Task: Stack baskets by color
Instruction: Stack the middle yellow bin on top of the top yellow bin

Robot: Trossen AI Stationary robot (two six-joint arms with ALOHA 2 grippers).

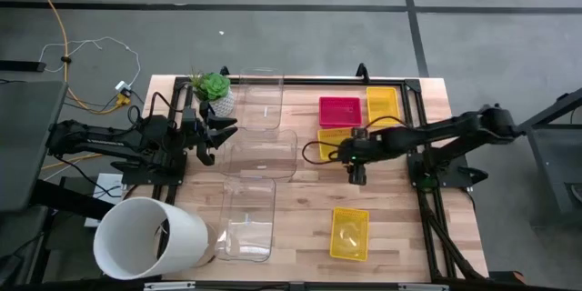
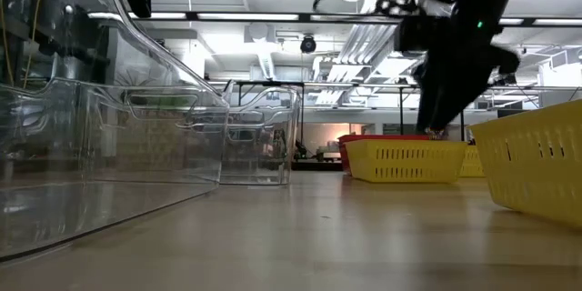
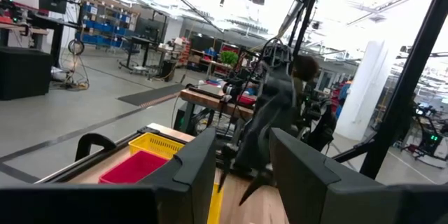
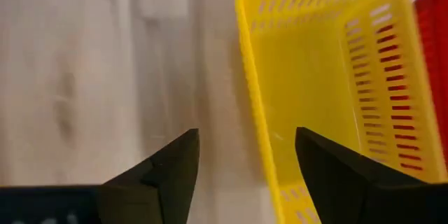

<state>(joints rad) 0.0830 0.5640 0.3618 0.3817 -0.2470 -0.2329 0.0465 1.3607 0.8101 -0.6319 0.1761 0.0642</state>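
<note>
Three yellow baskets and one red basket rest flat on the wooden table. One yellow basket (image 1: 383,105) sits at the far right with the red basket (image 1: 339,111) beside it. A second yellow basket (image 1: 329,142) lies just nearer, partly under my right arm. The third (image 1: 349,233) lies alone toward the near edge. My right gripper (image 4: 248,136) points steeply down, open. It hangs over the second basket's long wall (image 4: 255,112), one finger over the basket's inside and one over bare wood. My left gripper (image 3: 241,161) waits open at the table's left, holding nothing.
Three clear plastic bins (image 1: 259,100), (image 1: 261,155), (image 1: 247,220) stand along the table's middle left. A big white cylinder (image 1: 150,236) lies at the near left corner and a green plant (image 1: 214,86) at the far left. Bare wood lies between the bins and the baskets.
</note>
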